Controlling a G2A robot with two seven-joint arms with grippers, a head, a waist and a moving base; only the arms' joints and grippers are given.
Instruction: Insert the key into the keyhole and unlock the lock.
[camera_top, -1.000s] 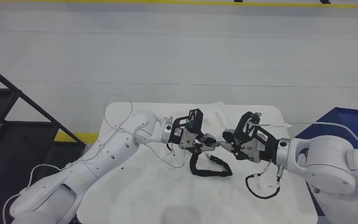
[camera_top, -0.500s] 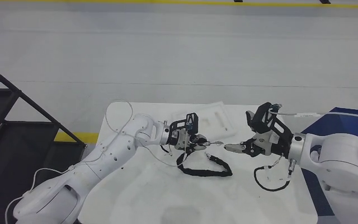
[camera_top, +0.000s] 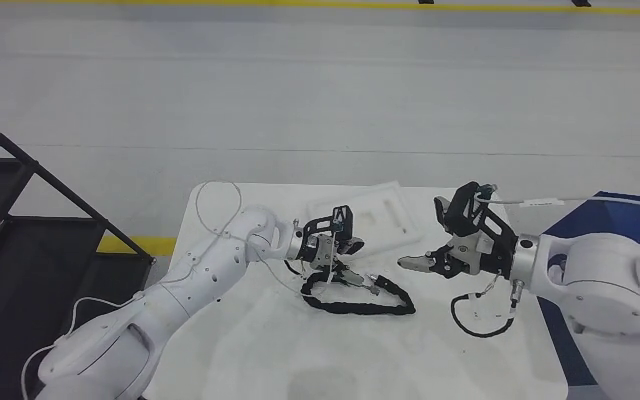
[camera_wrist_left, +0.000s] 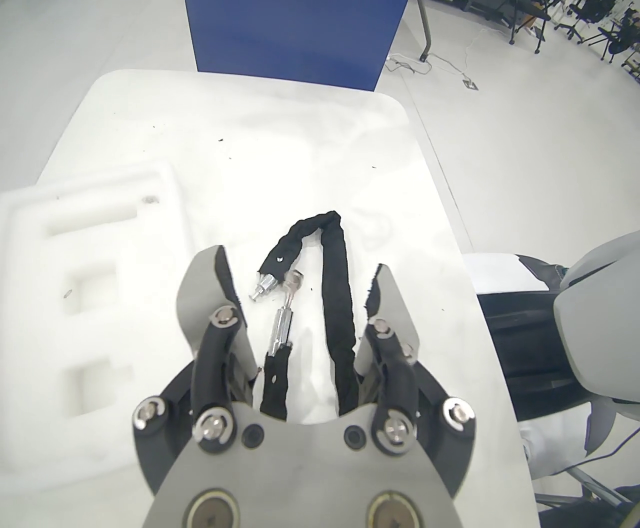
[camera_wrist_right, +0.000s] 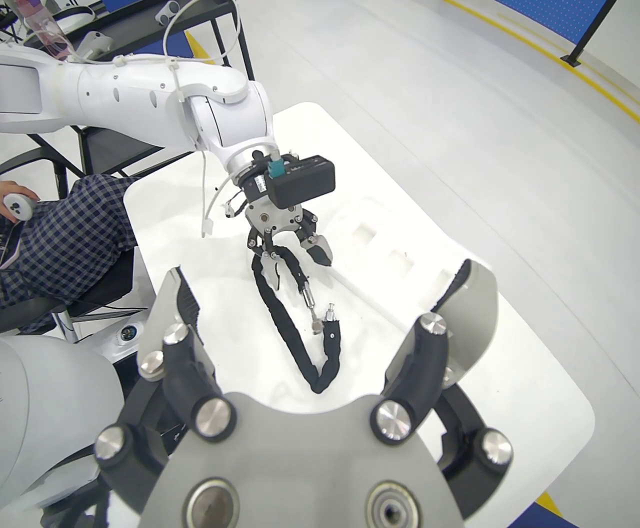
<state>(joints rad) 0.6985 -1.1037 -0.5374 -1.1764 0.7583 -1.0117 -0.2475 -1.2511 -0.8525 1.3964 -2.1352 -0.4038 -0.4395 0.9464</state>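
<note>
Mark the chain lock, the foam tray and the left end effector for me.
chain lock (camera_wrist_right: 277, 312), right wrist view, on the black sleeve partway along.
foam tray (camera_wrist_left: 150, 260), left wrist view, on the flat face beside the recesses.
left end effector (camera_wrist_left: 296, 265), left wrist view, midway between its open fingertips.

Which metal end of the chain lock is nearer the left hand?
The long slim barrel end, whose black sleeve runs back into the open left hand. The short stubby end lies farther out, beside the barrel's tip.
</note>
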